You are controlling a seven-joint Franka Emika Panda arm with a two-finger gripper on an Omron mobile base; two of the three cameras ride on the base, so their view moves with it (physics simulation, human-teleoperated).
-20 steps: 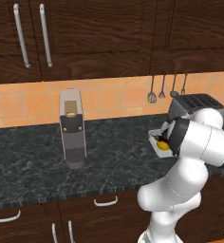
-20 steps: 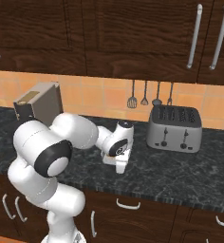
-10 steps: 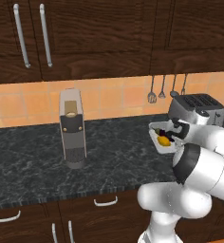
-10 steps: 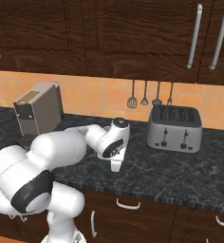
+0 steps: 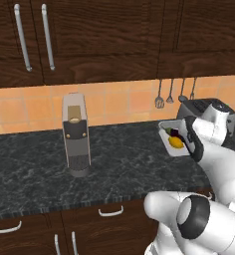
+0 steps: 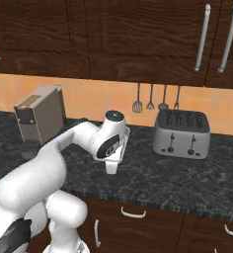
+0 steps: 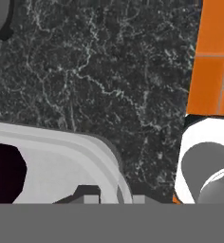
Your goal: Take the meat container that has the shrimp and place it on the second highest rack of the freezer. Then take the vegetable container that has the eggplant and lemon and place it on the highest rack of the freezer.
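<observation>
The vegetable container (image 5: 168,141) is a white tray held above the dark counter, its open face tipped toward the left base camera. Inside lie the dark purple eggplant (image 5: 173,133) and the yellow lemon (image 5: 176,143). My gripper (image 5: 190,143) is shut on the tray's right rim. From the right base camera the hand (image 6: 113,144) hides most of the tray. In the hand view the white rim (image 7: 92,146) curves between my fingertips (image 7: 89,194), with the eggplant (image 7: 4,173) at lower left. The meat container, shrimp, freezer and its racks are out of view.
A coffee machine (image 5: 75,134) stands on the counter (image 5: 119,164) to the left. A silver toaster (image 6: 181,133) sits to the right by the orange tiled wall, with utensils (image 6: 150,99) hanging above. Dark wall cabinets (image 5: 114,35) hang overhead.
The arm has folded lower, its elbow swinging down toward the base. The hand has carried the container slightly up and away from the wall. The grip has stayed shut.
</observation>
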